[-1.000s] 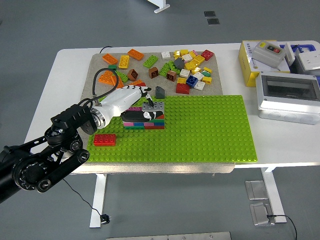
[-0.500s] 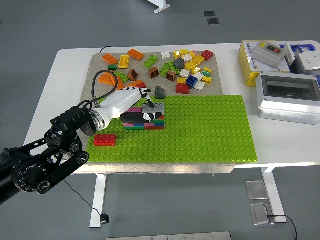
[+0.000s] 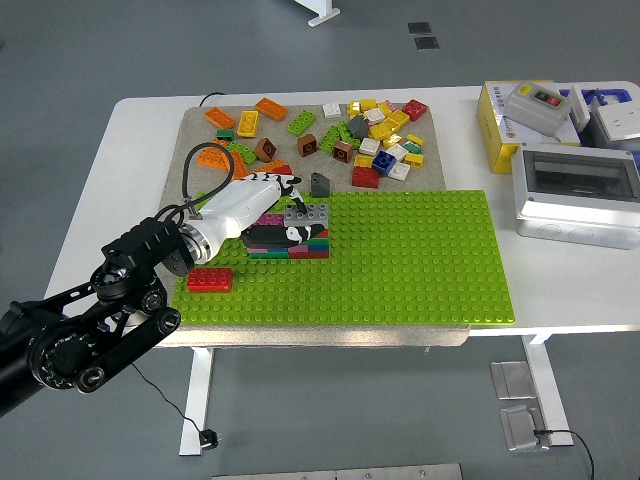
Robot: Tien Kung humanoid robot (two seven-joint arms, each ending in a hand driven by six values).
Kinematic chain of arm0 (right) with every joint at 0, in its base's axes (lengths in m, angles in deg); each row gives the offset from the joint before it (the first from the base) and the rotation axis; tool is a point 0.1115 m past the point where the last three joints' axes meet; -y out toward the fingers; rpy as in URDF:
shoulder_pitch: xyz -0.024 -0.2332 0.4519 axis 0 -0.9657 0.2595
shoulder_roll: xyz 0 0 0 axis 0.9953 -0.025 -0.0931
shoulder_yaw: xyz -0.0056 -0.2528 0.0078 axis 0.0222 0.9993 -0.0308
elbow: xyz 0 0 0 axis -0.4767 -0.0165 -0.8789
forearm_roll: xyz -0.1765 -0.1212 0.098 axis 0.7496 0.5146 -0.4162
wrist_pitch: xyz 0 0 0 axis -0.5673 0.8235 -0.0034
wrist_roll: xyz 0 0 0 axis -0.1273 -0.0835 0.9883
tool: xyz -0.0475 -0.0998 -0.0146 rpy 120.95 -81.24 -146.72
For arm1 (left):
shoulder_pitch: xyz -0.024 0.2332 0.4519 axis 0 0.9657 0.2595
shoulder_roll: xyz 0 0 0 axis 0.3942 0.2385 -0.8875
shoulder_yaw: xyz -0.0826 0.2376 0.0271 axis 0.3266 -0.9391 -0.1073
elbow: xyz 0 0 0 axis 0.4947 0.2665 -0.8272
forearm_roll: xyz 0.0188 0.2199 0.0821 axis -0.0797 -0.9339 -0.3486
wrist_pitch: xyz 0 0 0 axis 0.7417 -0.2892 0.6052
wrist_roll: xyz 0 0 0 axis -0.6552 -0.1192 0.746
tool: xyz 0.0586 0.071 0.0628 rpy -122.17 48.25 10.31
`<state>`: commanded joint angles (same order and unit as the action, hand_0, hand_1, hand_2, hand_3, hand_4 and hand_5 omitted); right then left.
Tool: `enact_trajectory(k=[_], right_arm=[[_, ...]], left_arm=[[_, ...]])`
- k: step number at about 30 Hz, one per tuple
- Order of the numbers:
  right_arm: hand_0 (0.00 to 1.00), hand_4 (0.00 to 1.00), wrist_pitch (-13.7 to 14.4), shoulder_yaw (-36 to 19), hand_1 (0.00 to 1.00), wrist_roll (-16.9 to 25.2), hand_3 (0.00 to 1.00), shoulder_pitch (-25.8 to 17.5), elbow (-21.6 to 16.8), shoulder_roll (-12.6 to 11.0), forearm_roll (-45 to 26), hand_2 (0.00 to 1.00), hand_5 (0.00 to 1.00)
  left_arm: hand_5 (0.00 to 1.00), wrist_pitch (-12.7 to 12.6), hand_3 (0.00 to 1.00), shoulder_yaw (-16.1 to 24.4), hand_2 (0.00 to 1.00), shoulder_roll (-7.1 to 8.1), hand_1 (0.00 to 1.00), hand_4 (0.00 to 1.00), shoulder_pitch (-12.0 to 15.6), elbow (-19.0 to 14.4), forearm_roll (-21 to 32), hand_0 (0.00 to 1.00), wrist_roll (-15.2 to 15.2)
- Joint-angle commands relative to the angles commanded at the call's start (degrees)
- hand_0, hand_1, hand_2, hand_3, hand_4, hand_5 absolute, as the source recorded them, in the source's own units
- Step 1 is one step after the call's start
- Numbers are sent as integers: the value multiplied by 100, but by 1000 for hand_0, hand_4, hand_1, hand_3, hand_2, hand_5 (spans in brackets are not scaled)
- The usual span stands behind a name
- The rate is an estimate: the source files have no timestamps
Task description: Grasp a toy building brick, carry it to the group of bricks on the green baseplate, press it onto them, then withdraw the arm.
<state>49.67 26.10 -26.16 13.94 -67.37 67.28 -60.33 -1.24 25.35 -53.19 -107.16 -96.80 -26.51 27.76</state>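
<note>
Under left hand point(image 3: 262, 200) w/ fingers curled round it: grey brick point(image 3: 306, 213) atop brick stack point(image 3: 300, 243).

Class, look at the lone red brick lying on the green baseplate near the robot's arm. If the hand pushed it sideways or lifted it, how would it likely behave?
The red brick is low and flat, so it probably will not tip or roll. It sits on the studded green baseplate, so a sideways push would likely be resisted if it is pressed on; that cannot be told. It looks like small rigid plastic, likely light and stiff.
</note>
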Motion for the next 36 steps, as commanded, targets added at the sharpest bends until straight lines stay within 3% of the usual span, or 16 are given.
enact_trajectory(k=[13, 36], right_arm=[[736, 371, -7, -54, 803, -20, 673, 12, 0, 5, -4, 783, 762], [737, 376, -15, -147, 803, -40, 673, 12, 0, 4, 53, 782, 767]], left_arm=[[873, -416, 684, -38, 951, -68, 946, 800, 85, 38, -393, 981, -42], [852, -464, 679, -154, 950, -78, 939, 774, 232, 76, -412, 975, -37]])
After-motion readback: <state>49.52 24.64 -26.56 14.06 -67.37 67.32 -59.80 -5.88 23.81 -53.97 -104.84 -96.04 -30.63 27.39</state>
